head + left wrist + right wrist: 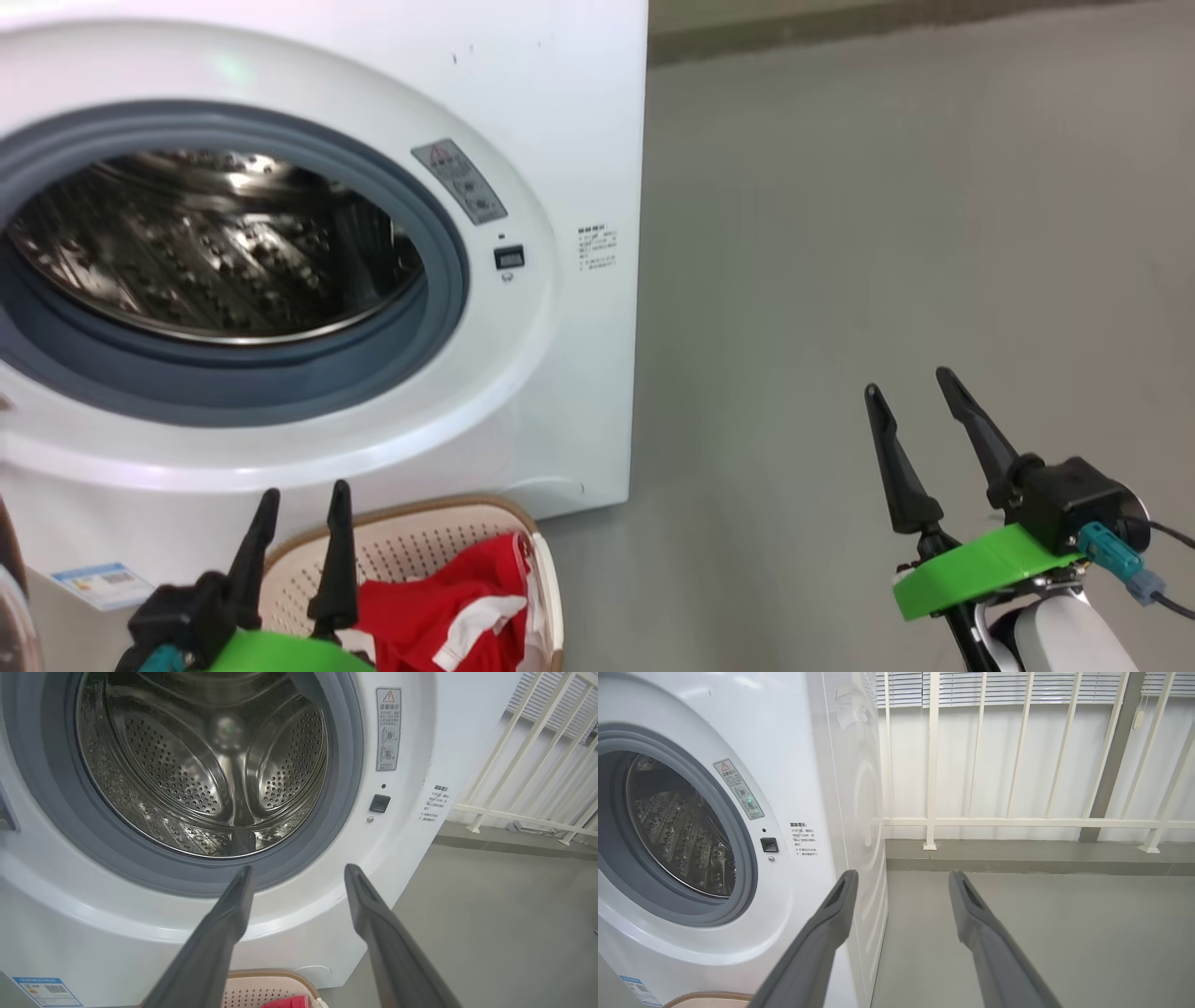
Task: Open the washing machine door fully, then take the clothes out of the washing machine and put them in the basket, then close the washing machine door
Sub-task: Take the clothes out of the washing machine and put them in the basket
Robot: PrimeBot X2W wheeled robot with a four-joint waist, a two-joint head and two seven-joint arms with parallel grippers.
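Bright red fabric garments with white trim point(439, 607), heaped in the small cream-white perforated plastic basket with the brown woven-look rim point(420, 509). Basket low down, right at the foot of the big white boxy front-loading washing machine point(560, 112); touching it or just short of it, impossible to tell.

Above the basket, the machine's round opening uncovered: a broad grey rubber ring point(439, 280) around a perforated steel drum point(205, 243), shining metal showing to its back wall in the left wrist view. At the lower-left edge of the head view, a sliver of the round door's dark rim and clear glass point(9, 597), swung away from the opening.

Small blue label point(98, 581) low on the machine's front. Grey warning sticker point(459, 180) and small black latch socket point(509, 257) to the right of the ring.

Left gripper point(306, 493) just above the basket's left half. Two long dark fingers point(219, 942) spread apart, grasping nothing, aimed at the lower part of the ring.

Right gripper point(909, 383) well apart to the right, over grey floor point(887, 233). Fingers point(817, 942) likewise released and empty, pointing past the machine's right front corner toward a white railing point(1017, 822) with blinds behind.
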